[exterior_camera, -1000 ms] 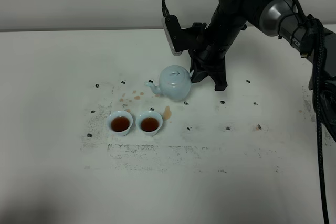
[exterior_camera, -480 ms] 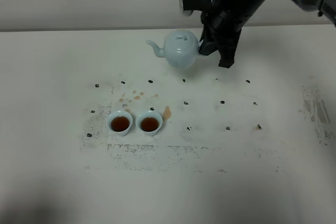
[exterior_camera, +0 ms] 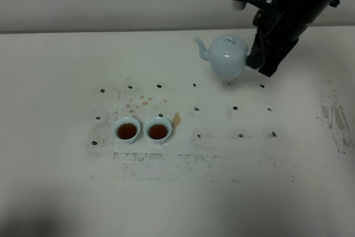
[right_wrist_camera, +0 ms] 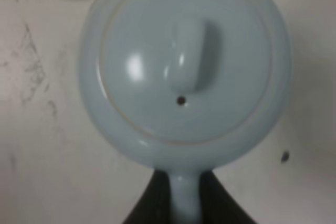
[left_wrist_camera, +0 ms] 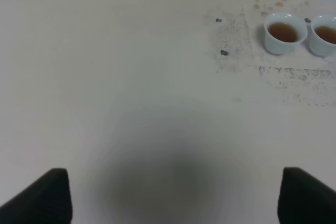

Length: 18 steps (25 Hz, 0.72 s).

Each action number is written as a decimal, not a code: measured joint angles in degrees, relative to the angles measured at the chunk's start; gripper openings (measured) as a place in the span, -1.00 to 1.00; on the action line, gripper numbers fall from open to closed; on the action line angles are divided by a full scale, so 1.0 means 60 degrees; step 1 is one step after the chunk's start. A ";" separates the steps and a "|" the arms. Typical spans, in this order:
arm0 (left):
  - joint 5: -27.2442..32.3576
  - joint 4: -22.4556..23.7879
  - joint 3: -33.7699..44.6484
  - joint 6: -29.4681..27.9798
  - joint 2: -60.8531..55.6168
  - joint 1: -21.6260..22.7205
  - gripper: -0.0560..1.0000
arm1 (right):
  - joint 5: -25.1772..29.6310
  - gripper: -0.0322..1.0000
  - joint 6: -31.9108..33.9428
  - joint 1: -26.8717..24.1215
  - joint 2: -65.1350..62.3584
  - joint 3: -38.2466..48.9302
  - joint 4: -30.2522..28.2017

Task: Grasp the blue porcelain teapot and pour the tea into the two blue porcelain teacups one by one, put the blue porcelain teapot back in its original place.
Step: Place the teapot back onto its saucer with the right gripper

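Over the far right of the tabletop (exterior_camera: 66,192), your right gripper (exterior_camera: 256,64) holds the blue porcelain teapot (exterior_camera: 226,55) by its loop handle, fingers (right_wrist_camera: 152,203) pinched tight on either side of the handle. Pot hangs upright, spout toward the cups' side, lid (right_wrist_camera: 184,61) seated with its knob up. Level carry makes sense: nothing can run out of the spout while it travels. The base is well clear of the tabletop; a small shadow sits under it.

Both blue porcelain teacups (exterior_camera: 142,130) stand side by side nearer the camera, well apart from the pot, each showing dark tea inside. Pouring looks finished, so the step in hand reads as the return leg. Amber drips and a small tea puddle (exterior_camera: 176,119) lie just beside the cups, between them and the dotted markers (exterior_camera: 234,107) on the surface.

Left gripper (left_wrist_camera: 168,198): only two dark finger tips show at the frame corners in its wrist view, set wide, nothing between them. It idles over bare tabletop, cups at the edge of its sight, kept out of the pot's path.

Next move, as a judgement: carry further right and toward the camera while lowering, keep the pot level, release only once the base is seated.
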 joint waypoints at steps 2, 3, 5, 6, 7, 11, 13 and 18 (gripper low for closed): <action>0.0000 0.0000 0.0000 0.0000 0.0000 0.0000 0.54 | 0.0000 -0.85 -0.0042 -0.0216 -0.0329 0.0337 0.0066; 0.0000 0.0000 0.0000 0.0000 0.0000 0.0000 0.54 | 0.0000 -0.85 -0.0098 -0.0312 -0.0445 0.0510 0.0066; 0.0000 0.0000 0.0000 0.0000 0.0000 0.0000 0.54 | 0.0000 -0.85 -0.0239 -0.0528 -0.0672 0.0821 0.0074; 0.0000 0.0000 0.0000 0.0000 0.0000 0.0000 0.54 | 0.0000 -0.85 -0.0274 -0.0617 -0.0799 0.1012 0.0084; 0.0000 0.0000 0.0000 0.0000 0.0000 0.0000 0.54 | 0.0000 -0.85 -0.0295 -0.0720 -0.0872 0.1155 0.0084; 0.0000 0.0000 0.0000 0.0000 0.0000 0.0000 0.54 | -0.0008 -0.85 -0.0016 -0.0953 -0.1059 0.1665 0.0094; 0.0000 0.0000 0.0000 0.0000 0.0000 0.0000 0.54 | -0.0008 -0.85 0.0417 -0.1063 -0.1080 0.2016 0.0220; 0.0000 0.0000 0.0000 0.0000 0.0000 0.0000 0.54 | -0.0008 -0.85 0.1576 -0.1230 -0.1079 0.2839 0.0621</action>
